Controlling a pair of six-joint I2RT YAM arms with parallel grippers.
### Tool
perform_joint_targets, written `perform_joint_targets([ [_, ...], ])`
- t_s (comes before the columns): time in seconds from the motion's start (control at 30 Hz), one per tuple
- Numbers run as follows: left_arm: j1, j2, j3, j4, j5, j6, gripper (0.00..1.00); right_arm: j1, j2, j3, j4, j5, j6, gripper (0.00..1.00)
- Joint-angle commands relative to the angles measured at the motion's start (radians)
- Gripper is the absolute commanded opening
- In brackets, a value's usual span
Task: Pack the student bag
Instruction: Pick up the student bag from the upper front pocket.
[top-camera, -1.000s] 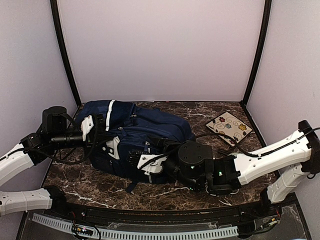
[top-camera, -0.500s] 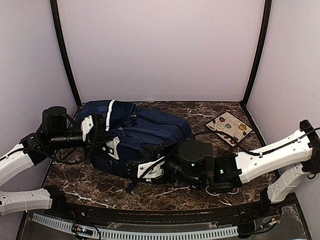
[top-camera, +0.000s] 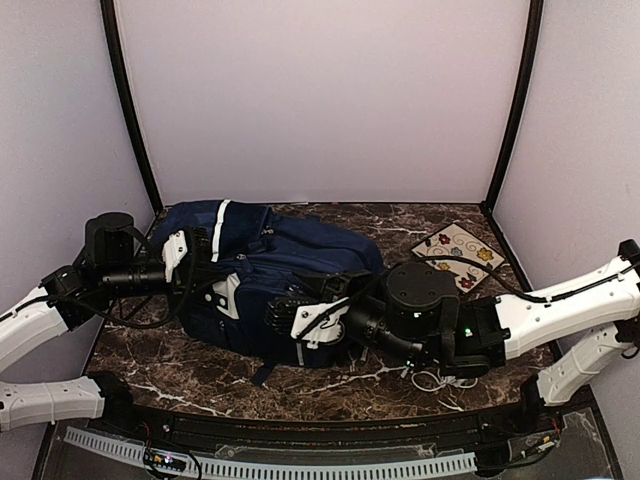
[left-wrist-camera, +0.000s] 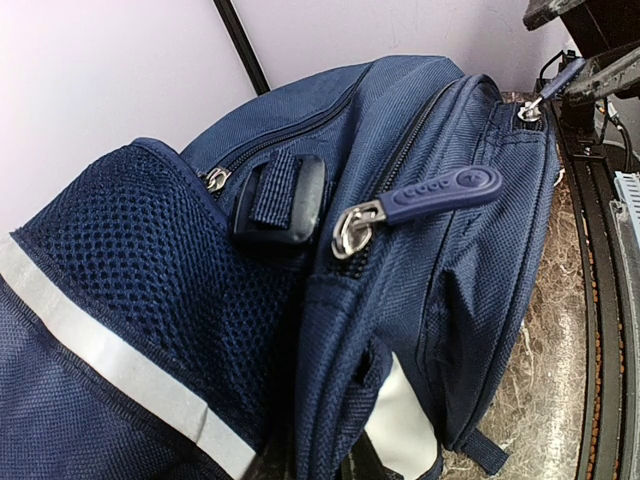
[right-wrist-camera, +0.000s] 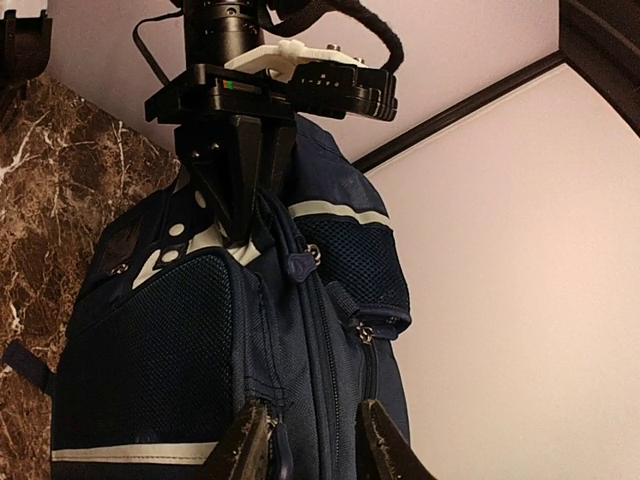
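Student bag lies on its side, left-centre of the marble table, long axis L-R, bottom end close to the left wall and rear corner post, so little room there. L gripper is clamped on bag fabric at that end; from the R wrist cam its fingers converge onto the cloth by the white stripe. R gripper is at the bag's near-right edge, narrow gap, fingers straddling the zip seam; can't tell if it's actually pinching. Zip pull sits on the front pocket seam, mesh pocket beside it. Bare marble behind the bag's right half and a thin strip along the near edge. Patterned card is flat at rear right, near the wall, apart from the bag. R arm body fills the near-right.
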Motion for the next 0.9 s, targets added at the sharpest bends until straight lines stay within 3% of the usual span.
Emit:
perform_joint_targets([
  [0.0, -0.004, 0.003, -0.013, 0.032, 0.057, -0.068, 0.00, 0.001, -0.025, -0.017, 0.023, -0.025, 0.051, 0.30],
  [0.13, -0.004, 0.001, -0.013, 0.029, 0.058, -0.068, 0.00, 0.011, -0.037, -0.021, -0.042, -0.063, 0.044, 0.35],
  [0.17, -0.004, 0.001, -0.012, 0.028, 0.059, -0.067, 0.00, 0.016, -0.040, -0.033, -0.036, -0.091, 0.024, 0.41],
  [0.23, -0.004, 0.002, -0.013, 0.028, 0.061, -0.067, 0.00, 0.019, -0.039, -0.046, -0.014, -0.115, -0.001, 0.43],
  [0.67, -0.004, 0.006, -0.012, 0.024, 0.076, -0.066, 0.00, 0.015, 0.017, -0.026, 0.004, -0.027, -0.105, 0.27],
  [0.87, -0.004, 0.004, -0.011, 0.024, 0.077, -0.067, 0.00, 0.008, 0.009, -0.017, 0.027, -0.007, -0.094, 0.10],
])
